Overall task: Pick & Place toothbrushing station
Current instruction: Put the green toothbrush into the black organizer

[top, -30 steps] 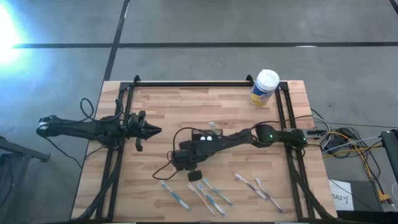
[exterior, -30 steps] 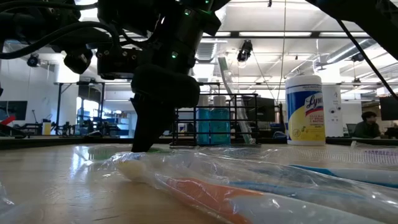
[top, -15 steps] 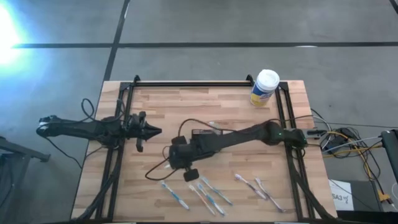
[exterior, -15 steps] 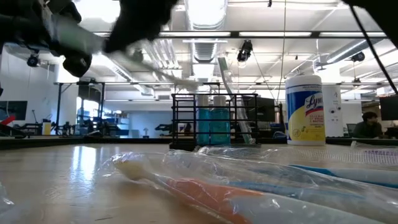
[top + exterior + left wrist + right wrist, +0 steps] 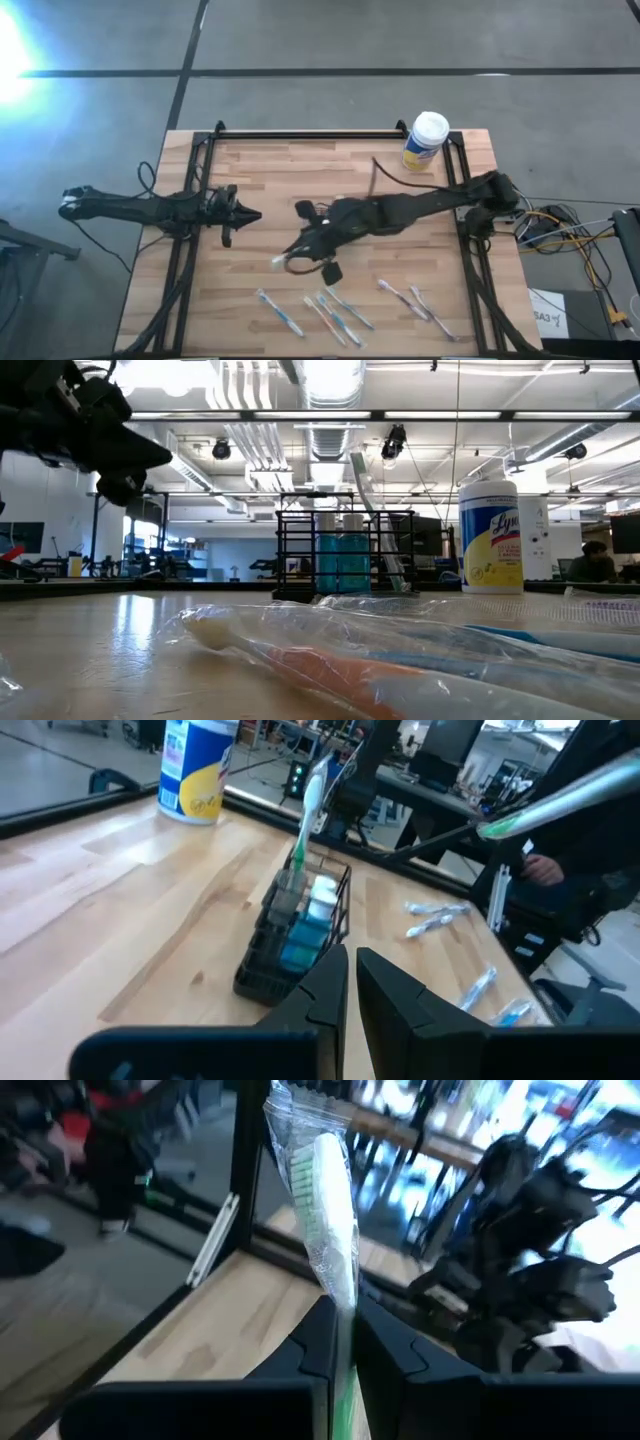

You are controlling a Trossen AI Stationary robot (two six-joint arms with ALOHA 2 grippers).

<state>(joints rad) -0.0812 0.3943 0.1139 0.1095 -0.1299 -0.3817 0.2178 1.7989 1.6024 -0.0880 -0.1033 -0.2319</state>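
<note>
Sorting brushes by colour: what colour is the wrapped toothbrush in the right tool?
Green and white toothbrush, clearest in the right wrist view.

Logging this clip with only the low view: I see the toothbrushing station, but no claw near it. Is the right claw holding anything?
Observer: Yes. The right claw is shut on a plastic-wrapped green toothbrush.
Operator: Where is it over the table?
Observer: Between the toothbrushing station and the row of wrapped toothbrushes by the near edge.
Operator: And the left arm?
Observer: The left claw is at the left side, pointing toward the station and holding nothing.
</note>
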